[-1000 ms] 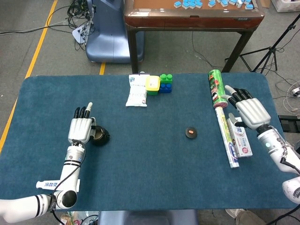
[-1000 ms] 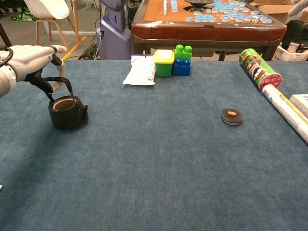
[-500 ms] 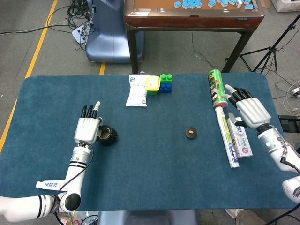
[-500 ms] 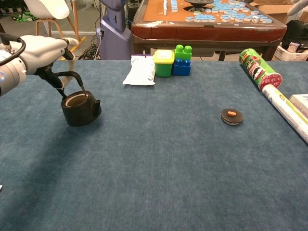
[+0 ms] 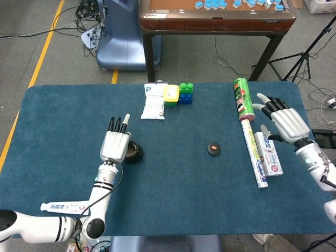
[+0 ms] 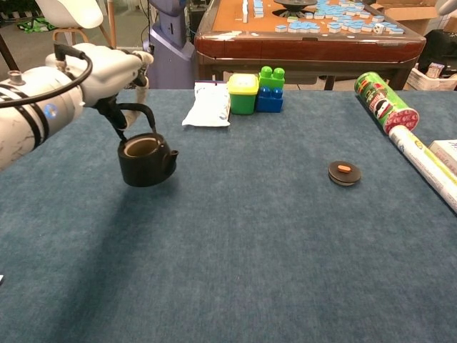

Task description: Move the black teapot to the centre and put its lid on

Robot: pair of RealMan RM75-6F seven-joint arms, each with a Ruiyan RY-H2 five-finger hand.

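Fingers of left hand (image 6: 107, 68) hooked under black teapot (image 6: 146, 158) handle, pot off table (image 6: 235, 250). Lid (image 6: 344, 172) right of centre. Right hand (image 5: 285, 124) fingers spread wide, holding nothing.

I see a table (image 5: 173, 194) covered in blue cloth. Along its far edge lie a white packet (image 5: 154, 102), a yellow-lidded green cup (image 5: 170, 95) and green and blue blocks (image 5: 185, 93). Near the middle rests a small black lid (image 5: 213, 148). To my right lie a green can (image 5: 242, 97), a long foil roll (image 5: 253, 155) and a toothpaste box (image 5: 269, 153).
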